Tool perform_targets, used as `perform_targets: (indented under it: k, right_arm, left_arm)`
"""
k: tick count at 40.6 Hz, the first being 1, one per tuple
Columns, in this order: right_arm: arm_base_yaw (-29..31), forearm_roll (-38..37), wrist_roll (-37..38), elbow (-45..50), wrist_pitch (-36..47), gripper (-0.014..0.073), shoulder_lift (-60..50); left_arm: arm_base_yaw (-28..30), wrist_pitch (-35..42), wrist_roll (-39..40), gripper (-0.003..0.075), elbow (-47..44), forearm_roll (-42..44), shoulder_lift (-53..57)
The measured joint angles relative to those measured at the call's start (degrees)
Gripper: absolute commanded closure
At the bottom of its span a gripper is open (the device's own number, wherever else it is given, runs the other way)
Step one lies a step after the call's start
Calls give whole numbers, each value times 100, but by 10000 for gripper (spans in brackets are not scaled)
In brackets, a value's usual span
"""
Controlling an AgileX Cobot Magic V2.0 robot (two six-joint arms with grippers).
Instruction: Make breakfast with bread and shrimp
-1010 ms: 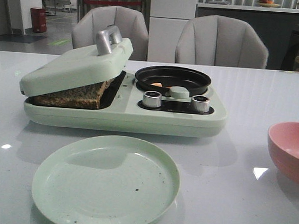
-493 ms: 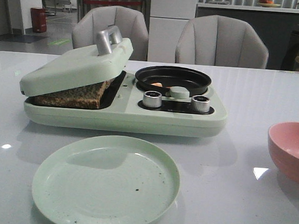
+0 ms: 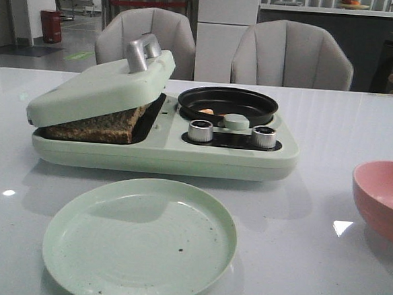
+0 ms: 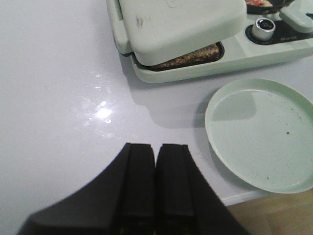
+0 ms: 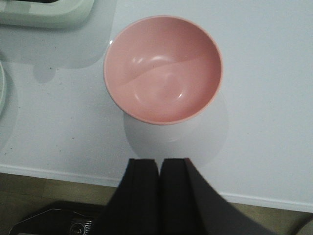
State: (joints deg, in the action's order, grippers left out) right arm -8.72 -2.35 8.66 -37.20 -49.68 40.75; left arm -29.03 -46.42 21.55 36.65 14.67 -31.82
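The bread [image 3: 97, 127] lies in the pale green breakfast maker [image 3: 162, 152], under its lid [image 3: 99, 90], which rests tilted on it; the bread's edge [image 4: 188, 56] also peeks out in the left wrist view. The shrimp [image 3: 207, 111] is a small orange bit in the black round pan [image 3: 228, 104]. My left gripper [image 4: 155, 149] is shut and empty, held over the bare table near its front edge, well short of the appliance. My right gripper [image 5: 160, 164] is shut and empty too, at the table's front edge just before the pink bowl [image 5: 163, 68].
A pale green plate [image 3: 139, 241] with a few dark crumbs sits in front of the appliance. The empty pink bowl [image 3: 385, 198] stands at the right. Two silver knobs [image 3: 199, 131] face forward. Two grey chairs [image 3: 292, 56] stand behind the table.
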Motion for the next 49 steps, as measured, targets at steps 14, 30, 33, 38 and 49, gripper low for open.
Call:
perform_targets:
  k: [14,30,33,38,49]
  right_arm:
    - [0,10,0,0,0,585,0]
    - [0,10,0,0,0,585,0]
    - [0,10,0,0,0,585,0]
    - [0,10,0,0,0,585,0]
    - [0,10,0,0,2,585,0]
  left_arm:
    - [2113,1553,2,619,-1496,-289,1957]
    - [2824,3131,-9,619,-3299,-736,3203]
    - [2824,3295,-154,619,-3480,-736,3203]
    - [2787,3687,-802,619,-3681,-790,3203]
    - [2518,3924,-1617,619,-3681,-965,3203]
